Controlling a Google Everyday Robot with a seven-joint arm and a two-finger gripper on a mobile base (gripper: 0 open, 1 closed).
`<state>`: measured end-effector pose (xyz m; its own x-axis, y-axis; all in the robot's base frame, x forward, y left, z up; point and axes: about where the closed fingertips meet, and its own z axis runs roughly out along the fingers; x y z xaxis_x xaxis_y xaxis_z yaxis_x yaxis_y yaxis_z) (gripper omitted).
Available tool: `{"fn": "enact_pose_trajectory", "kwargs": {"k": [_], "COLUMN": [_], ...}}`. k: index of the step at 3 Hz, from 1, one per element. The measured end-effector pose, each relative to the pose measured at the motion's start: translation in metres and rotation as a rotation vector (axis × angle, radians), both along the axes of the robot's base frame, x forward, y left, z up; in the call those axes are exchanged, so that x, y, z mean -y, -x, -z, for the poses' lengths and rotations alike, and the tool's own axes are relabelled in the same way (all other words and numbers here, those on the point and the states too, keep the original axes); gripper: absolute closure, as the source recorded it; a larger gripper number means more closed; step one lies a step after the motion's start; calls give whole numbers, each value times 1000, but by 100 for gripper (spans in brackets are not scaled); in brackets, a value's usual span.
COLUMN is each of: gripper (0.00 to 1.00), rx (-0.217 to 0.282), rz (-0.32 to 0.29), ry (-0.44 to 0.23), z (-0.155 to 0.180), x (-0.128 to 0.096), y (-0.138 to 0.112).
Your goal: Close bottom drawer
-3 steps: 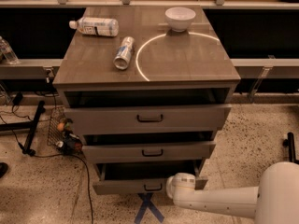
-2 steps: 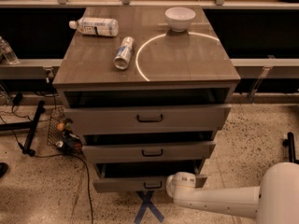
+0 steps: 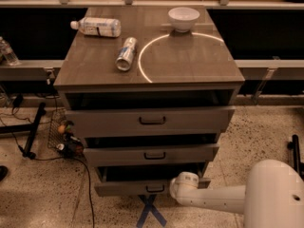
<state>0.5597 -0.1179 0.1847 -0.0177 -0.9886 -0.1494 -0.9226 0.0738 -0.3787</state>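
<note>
The gripper [image 3: 178, 187] sat low at the end of the white arm [image 3: 213, 201], against the right part of the bottom drawer [image 3: 124, 188], just right of its small dark handle [image 3: 155, 189]; it was shut, but whether it was holding anything thin could not be told. The likeliest trouble, as I judged it, was an off-centre push: pressing so far to the right could skew the drawer on its runners and jam it partway, or let the contact slide off the right edge of the front. A push angled upward might also catch the middle drawer [image 3: 152, 155], which stood open just above, and any hard shove could rock the cabinet [image 3: 190, 65] and set the can [image 3: 126, 53] lying on its side on top rolling, with the bottle [image 3: 97, 26] and the white bowl [image 3: 183, 18] also up there. The arm's low reach ran near the blue tape cross [image 3: 150, 212] on the floor, and loose cables [image 3: 71, 148] lay to the left, well apart from it. The bottom drawer was the lowest of three, next to the floor, pulled out the farthest, with the narrowest and shortest grey wood-grain front. A dark gap behind that front showed it open, its inside too shadowed to make out.
</note>
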Motion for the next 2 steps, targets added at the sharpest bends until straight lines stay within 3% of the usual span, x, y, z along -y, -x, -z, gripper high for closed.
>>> {"fn": "enact_pose_trajectory", "kwargs": {"k": [1,2], "gripper": [100,100], "rx": [-24,-6], "rz": [6,17], "ry": [1,-6], "z": [21,26], "x": [5,9], "y": [-9,-23]}}
